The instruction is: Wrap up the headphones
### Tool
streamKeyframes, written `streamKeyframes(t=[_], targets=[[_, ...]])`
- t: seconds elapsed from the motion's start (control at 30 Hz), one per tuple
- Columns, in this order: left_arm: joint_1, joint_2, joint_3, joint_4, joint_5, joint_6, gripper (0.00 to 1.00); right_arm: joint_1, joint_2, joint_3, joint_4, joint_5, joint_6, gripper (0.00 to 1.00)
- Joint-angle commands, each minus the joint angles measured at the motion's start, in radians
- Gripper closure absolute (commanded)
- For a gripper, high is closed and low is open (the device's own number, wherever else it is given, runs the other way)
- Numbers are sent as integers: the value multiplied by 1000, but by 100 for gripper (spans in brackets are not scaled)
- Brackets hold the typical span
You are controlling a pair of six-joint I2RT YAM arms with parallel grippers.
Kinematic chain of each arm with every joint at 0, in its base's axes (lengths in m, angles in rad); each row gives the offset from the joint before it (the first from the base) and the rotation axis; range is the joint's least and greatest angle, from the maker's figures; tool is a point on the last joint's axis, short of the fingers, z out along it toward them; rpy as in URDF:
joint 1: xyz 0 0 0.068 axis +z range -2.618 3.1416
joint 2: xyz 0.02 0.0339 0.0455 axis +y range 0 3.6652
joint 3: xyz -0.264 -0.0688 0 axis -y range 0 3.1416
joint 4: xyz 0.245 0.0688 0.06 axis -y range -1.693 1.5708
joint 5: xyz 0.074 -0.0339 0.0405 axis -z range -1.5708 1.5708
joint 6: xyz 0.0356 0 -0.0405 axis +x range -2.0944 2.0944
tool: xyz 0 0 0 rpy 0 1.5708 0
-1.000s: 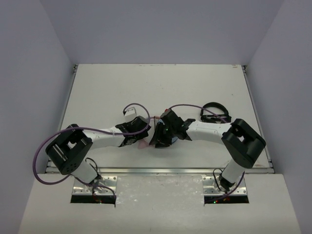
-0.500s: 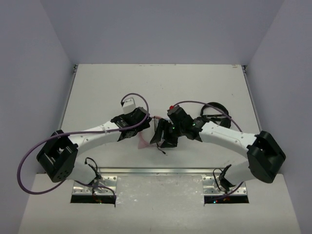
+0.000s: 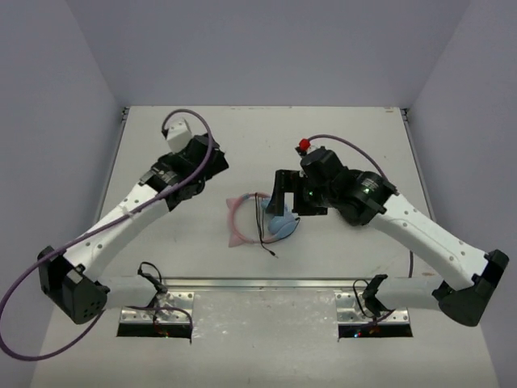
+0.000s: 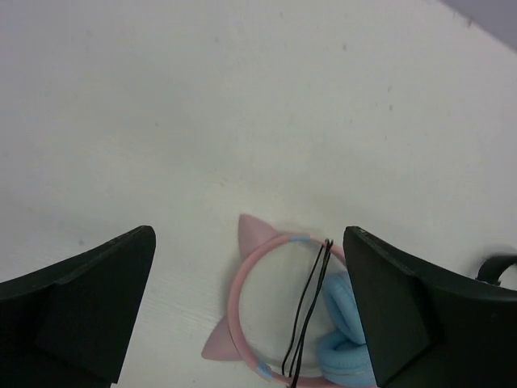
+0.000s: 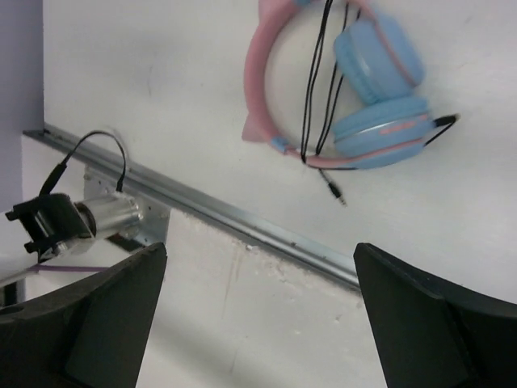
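Note:
The headphones [image 3: 257, 220] lie flat on the white table, with the pink cat-ear headband [image 4: 242, 287] on the left and the light blue ear cups [image 5: 376, 81] on the right. Their thin black cable [image 5: 311, 89] runs in loops across the headband, and its plug [image 5: 335, 191] rests on the table just beside them. My left gripper [image 3: 202, 176] hovers open, up and to the left of them, holding nothing [image 4: 249, 234]. My right gripper [image 3: 292, 198] hangs open above the ear cups, also empty [image 5: 260, 246].
A metal rail [image 5: 242, 218] runs along the table's near edge [image 3: 266, 281], with the arm mounts and their wiring [image 5: 73, 218] beyond it. A dark curved shape [image 4: 493, 265] shows at the right edge of the left wrist view. Grey walls enclose the table.
Both grippers have opened wide and lifted away from the headphones, the left toward the back left, the right up and back. The headphones now lie uncovered on the table.

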Motion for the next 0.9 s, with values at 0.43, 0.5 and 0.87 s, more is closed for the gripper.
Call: streamKeyframes(t=[0.43,0.5,0.87], targets=[[104,-396,299,-350,-259,285,0,-5,-334,551,-605,809,-337,1],[104,-447,256,-332,-265,309,0,-7,-374,542,-609,829,-358,1],[104,-478,205,-343,-287,321,0,-5,-423,479,-559,841,-430,1]])
